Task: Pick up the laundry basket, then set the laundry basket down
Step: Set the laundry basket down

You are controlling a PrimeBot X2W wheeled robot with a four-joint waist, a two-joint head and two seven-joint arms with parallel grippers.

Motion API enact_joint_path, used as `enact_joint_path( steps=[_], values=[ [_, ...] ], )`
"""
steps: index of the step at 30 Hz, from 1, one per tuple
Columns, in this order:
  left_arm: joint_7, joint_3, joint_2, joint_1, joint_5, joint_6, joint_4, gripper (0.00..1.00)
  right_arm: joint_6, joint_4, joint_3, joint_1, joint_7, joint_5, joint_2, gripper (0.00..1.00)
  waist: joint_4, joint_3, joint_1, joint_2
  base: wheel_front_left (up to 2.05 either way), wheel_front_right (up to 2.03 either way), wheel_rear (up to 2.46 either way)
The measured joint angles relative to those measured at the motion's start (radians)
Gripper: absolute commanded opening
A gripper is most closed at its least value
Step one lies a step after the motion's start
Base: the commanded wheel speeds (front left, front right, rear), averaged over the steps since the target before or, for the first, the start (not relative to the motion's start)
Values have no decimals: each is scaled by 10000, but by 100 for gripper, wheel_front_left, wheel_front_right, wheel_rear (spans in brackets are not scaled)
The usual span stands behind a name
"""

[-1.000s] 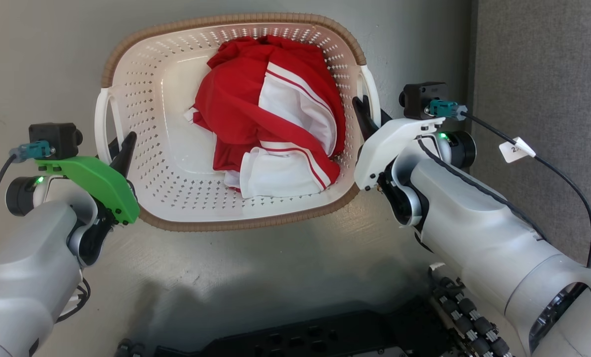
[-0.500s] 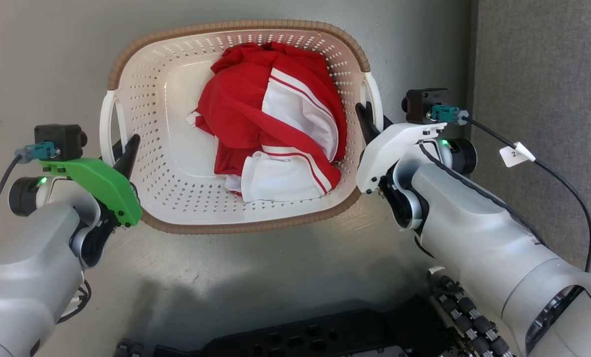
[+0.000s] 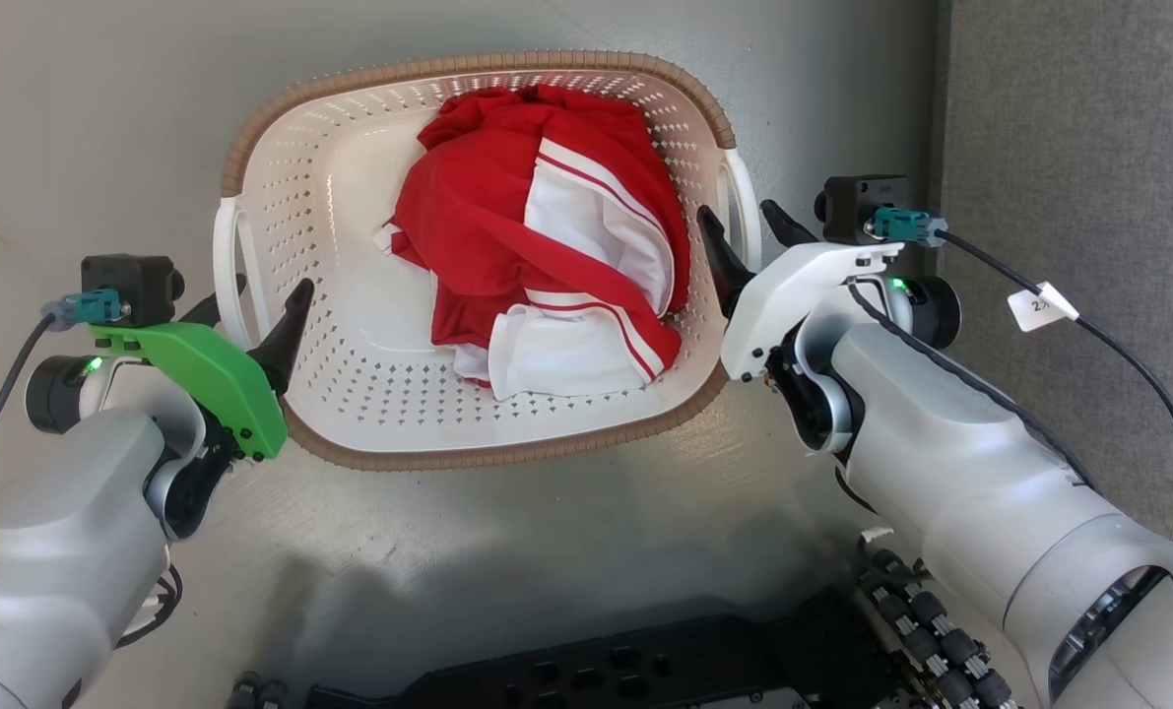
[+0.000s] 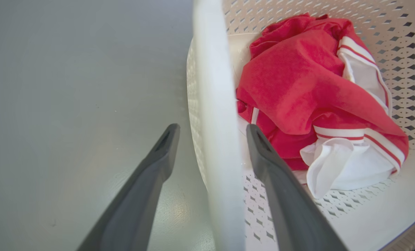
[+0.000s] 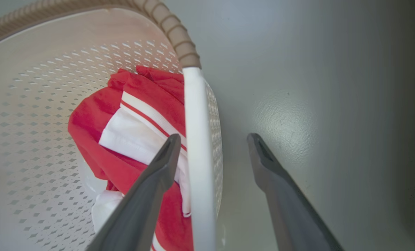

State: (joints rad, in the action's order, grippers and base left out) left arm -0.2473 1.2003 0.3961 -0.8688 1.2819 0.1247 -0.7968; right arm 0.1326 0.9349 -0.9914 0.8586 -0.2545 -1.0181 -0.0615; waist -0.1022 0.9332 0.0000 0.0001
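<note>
Grey floor (image 3: 566,532) holds the laundry basket (image 3: 492,456), with red and white clothes (image 3: 507,217) inside. A moment ago both grippers pinched its white handles (image 3: 220,256). Now the left gripper (image 3: 271,286) at 9 o'clock and the right gripper (image 3: 736,209) at 3 o'clock have spread wide, one finger on each side of a handle, holding nothing. I think the basket is set down and let go.

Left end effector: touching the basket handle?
Apart. Left wrist view: the open left end effector straddles the white handle of the laundry basket; grey surface shows beside one finger, basket interior beside the other.
</note>
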Motion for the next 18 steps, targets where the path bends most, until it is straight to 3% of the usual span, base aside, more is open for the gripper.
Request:
enact_joint_path(
  steps=[18],
  values=[
    [-4, 267, -36, -14, 119, 40, -215, 100, 0, 21, 305, -198, 0, -17, 2, 100, 36, -731, 0, 0, 0, 0, 0]
  ],
)
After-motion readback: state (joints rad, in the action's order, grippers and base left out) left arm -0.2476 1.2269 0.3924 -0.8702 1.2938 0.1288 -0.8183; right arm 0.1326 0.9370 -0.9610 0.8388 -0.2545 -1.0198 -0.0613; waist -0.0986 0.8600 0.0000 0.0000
